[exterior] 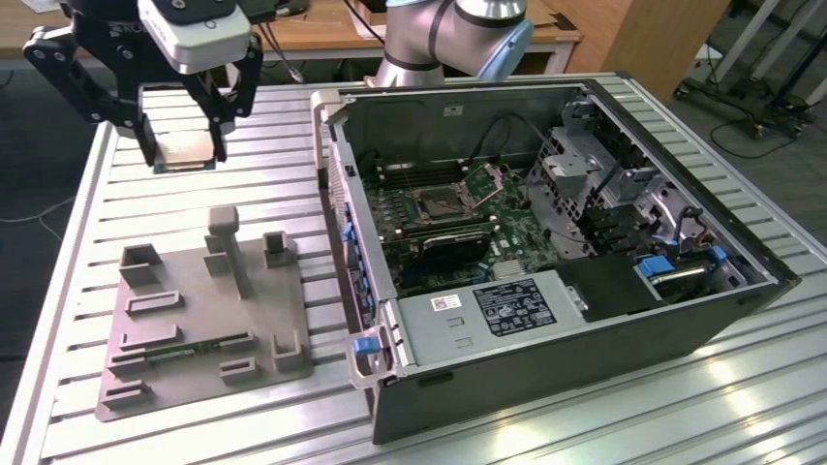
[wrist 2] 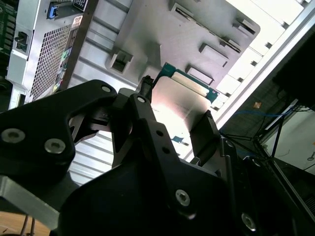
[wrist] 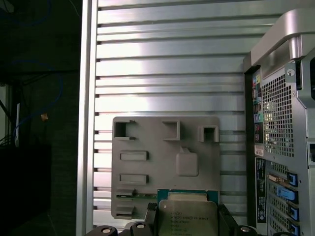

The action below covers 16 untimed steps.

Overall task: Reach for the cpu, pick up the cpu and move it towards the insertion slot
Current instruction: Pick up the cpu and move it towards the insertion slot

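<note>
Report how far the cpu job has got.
Done: the cpu is picked up, off the slatted table. In hand: the gripper is shut on it by its edges. Left: the move across; the insertion slot, plate hinged open inside the computer case, lies off to the exterior view's right of the gripper.

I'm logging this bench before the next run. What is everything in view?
cpu: one, silver top with green edge, held above the table
slot: one, silvery frame, on the green board inside the case
case: one, dark grey, open, on the table
tray: one, grey, on the table at the case's exterior view's left
memory stick: one, green, in the tray
table: one, silver, slatted
desk: one, wooden, behind the table
arm: one, silver and blue, behind the case
jaws: one pair, black, shut on the cpu
</note>
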Each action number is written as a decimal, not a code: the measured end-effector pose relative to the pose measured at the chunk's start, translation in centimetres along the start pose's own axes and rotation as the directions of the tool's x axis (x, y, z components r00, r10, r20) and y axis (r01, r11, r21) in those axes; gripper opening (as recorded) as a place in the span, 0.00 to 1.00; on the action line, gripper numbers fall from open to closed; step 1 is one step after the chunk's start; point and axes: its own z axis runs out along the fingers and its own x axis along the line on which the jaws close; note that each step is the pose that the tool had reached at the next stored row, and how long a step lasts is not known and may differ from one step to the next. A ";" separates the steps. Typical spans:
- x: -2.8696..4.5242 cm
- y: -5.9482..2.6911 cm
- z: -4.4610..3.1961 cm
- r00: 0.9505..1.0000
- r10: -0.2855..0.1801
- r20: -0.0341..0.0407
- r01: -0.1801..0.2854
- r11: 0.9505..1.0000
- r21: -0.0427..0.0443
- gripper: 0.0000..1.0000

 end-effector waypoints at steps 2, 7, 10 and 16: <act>-0.06 0.00 0.01 1.000 0.000 0.000 0.000 1.000 0.000 0.55; -0.21 0.00 0.02 1.000 0.000 0.000 0.000 1.000 0.000 0.55; -0.29 0.00 0.02 1.000 0.000 0.000 0.000 1.000 0.000 0.55; -0.46 0.00 0.03 1.000 0.000 0.000 0.000 1.000 0.000 0.55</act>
